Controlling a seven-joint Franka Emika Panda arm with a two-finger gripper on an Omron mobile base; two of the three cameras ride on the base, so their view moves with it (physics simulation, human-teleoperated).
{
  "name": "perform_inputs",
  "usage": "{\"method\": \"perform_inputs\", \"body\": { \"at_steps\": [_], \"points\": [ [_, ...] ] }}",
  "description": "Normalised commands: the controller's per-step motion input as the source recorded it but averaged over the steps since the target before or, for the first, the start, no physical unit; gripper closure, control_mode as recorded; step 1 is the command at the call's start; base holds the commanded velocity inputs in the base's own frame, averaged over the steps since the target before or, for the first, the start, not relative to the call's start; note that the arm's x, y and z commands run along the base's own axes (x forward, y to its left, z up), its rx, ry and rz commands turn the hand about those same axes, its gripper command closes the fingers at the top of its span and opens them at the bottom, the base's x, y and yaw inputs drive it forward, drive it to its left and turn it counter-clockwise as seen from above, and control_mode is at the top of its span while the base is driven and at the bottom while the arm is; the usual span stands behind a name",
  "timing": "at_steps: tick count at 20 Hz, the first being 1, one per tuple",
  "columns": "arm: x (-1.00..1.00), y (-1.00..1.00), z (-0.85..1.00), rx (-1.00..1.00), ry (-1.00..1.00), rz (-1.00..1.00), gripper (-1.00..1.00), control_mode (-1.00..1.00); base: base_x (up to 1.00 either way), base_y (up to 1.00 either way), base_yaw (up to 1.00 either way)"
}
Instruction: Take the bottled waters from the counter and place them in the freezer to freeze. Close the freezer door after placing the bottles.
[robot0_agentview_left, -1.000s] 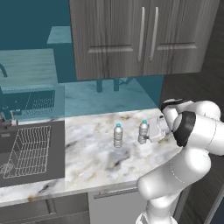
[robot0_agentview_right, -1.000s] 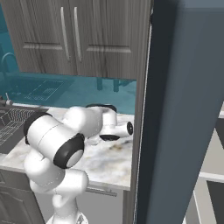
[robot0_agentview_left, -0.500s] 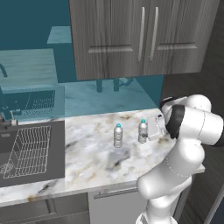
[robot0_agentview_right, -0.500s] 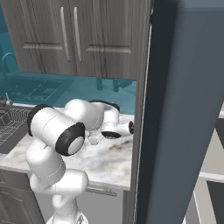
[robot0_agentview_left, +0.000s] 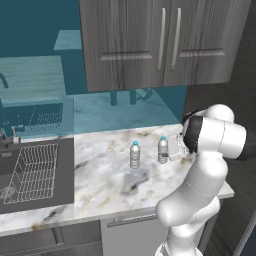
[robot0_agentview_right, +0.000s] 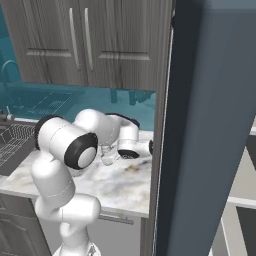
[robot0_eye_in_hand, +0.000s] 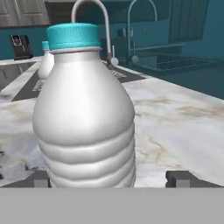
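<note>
Reaching level across the table (robot0_agentview_left: 100, 185), gripper (robot0_eye_in_hand: 107, 178) open with the near bottle (robot0_eye_in_hand: 85, 113) between its fingertips (robot0_eye_in_hand: 39, 179), not yet clamped.

Standing upright on the marble, near bottle (robot0_agentview_left: 163, 150) just beside the gripper (robot0_agentview_left: 176, 148); second bottle (robot0_agentview_left: 135, 155) upright a little further left, apart from the first, peeking out behind it in the hand view (robot0_eye_in_hand: 46, 61). Beyond both, sink (robot0_agentview_left: 35, 170) with wire rack at the table's left end. Dark freezer door (robot0_agentview_right: 210, 130) standing tall at the right, past the table's edge.
</note>
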Motion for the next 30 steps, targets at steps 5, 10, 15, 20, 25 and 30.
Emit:
{"method": "perform_inputs", "body": {
  "at_steps": [5, 10, 15, 20, 25, 30],
  "points": [
    [0.0, 0.0, -0.03, 0.0, 0.0, 0.01, 1.0, -1.0, 0.0, 0.0, 0.0],
    [0.0, 0.02, 0.0, 0.0, 0.0, 0.0, 1.0, -1.0, 0.0, 0.0, 0.0],
    [-0.13, 0.16, 0.25, 0.0, -0.03, 0.0, 1.0, -1.0, 0.0, 0.0, 0.0],
    [-0.37, 0.23, 0.51, 0.0, -0.04, 0.0, 1.0, -1.0, 0.0, 0.0, 0.0],
    [-0.59, 0.0, 0.71, 0.0, 0.0, -0.01, 1.0, -1.0, 0.0, 0.0, 0.0],
    [-0.8, 0.02, 0.9, 0.0, 0.0, -0.02, 1.0, -1.0, 0.0, 0.0, 0.0]
  ]
}}
